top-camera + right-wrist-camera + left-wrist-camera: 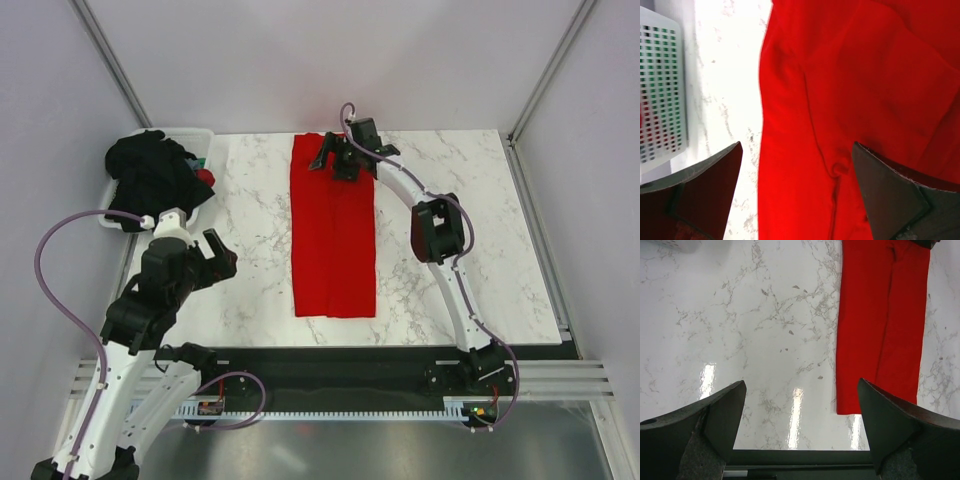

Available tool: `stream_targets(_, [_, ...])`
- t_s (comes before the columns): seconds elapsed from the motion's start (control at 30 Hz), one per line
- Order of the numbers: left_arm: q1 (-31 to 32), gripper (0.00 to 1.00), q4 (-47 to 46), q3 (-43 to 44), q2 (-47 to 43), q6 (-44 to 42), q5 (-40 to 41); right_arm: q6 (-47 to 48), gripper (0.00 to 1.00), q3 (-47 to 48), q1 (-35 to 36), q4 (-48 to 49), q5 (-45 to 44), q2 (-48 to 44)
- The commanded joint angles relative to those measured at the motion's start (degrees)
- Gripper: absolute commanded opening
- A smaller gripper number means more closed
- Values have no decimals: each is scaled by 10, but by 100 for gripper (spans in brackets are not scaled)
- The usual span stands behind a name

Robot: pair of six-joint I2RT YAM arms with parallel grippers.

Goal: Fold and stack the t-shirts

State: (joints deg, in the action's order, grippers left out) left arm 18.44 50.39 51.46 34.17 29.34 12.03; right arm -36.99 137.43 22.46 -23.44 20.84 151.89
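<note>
Partly done, by the look: bright red soft fabric t-shirt [334, 240] folded into a long narrow strip mid-table. Crosswise folds and stacking left. Black fabric t-shirts [150, 170] heaped in white plastic tub [192, 132]. Right gripper [335, 158] wide, empty, over strip's far end. Left gripper [222, 255] wide, empty, beside it.

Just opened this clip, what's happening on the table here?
Two robot arms are working through t-shirts. A red t-shirt lies on the marble table, folded lengthwise into a long narrow strip. The right tool is poised open at the strip's far end, holding nothing. The left tool is open too, over bare marble left of the shirt. Black t-shirts sit heaped in the white basket at the far left corner, not yet folded.
</note>
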Motion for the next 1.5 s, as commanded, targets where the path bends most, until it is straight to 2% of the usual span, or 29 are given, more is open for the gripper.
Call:
stream_targets(0.0, [-3,100,-33,17,-5,-1,1,11,98,7,-33,9,35,-112])
stream_targets(0.03, [-4,100,-61,17,-6,1,-13,10,98,-9,-37,10,39,-157])
stream_targets(0.1, [-4,100,-117,-3,-6,-6,-98,30,98,-85,-38,7,33,-212])
stream_targets(0.13, [-3,100,-138,-9,-3,-7,-125,36,98,-120,-39,5,26,-275])
stream_targets(0.17, [-4,100,-170,-12,5,2,-173,39,98,-199,-39,4,20,-308])
stream_targets(0.23, [-3,99,-184,-7,36,19,-202,39,98,-290,-36,2,-17,-412])
stream_targets(0.27, [-3,95,-185,-1,47,37,-210,36,98,-385,-36,-2,-33,-447])
stream_targets(0.3, [-3,88,-185,0,56,45,-218,31,98,-437,-30,-3,-66,-483])
stream_targets(0.33, [-3,86,-184,-4,76,53,-214,29,98,-485,-25,-4,-80,-548])
stream_targets(0.43, [0,84,-184,-37,112,84,-213,14,98,-691,9,-24,-155,-665])
stream_targets(0.53, [29,84,-219,-87,141,99,-234,-6,95,-809,41,-23,-165,-744])
stream_targets(0.63, [82,84,-258,-129,164,123,-193,-34,90,-887,79,-22,-180,-788])
stream_targets(0.8, [141,83,-326,-172,232,166,-145,-63,84,-955,127,1,-193,-797])
stream_targets(0.93, [180,78,-356,-183,298,186,-122,-70,72,-989,141,36,-182,-794])
stream_targets(1.13, [186,73,-389,-215,331,205,-95,-81,55,-1023,163,81,-168,-768])
stream_targets(1.47, [201,60,-463,-276,353,236,-103,-98,42,-1071,188,125,-172,-753])
